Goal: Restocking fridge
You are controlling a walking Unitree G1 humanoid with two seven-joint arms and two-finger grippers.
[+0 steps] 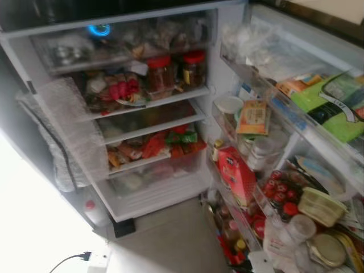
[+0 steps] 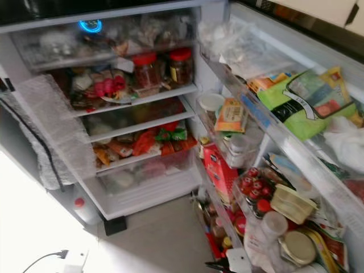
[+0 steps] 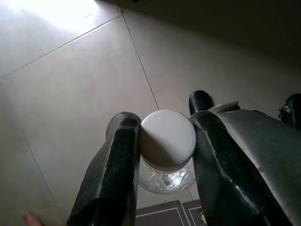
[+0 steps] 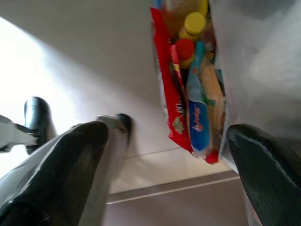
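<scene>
The fridge (image 1: 162, 196) stands open before me, its shelves packed with jars, packets and food. Its open door (image 1: 318, 122) on the right holds racks of bottles, jars and cartons. In the left wrist view my left gripper (image 3: 162, 141) is shut on a clear plastic bottle (image 3: 168, 176) with a white ribbed cap (image 3: 168, 140), held low over the tiled floor. In the right wrist view my right gripper (image 4: 171, 155) is open with nothing between its fingers, beside the door's bottom rack of bottles and packets (image 4: 190, 80).
Two red-lidded jars (image 1: 173, 71) stand on an upper shelf. A red carton (image 1: 236, 173) and a tub of red-capped items (image 1: 278, 190) sit in the door racks. The white part of my left arm with a black cable shows at the lower left.
</scene>
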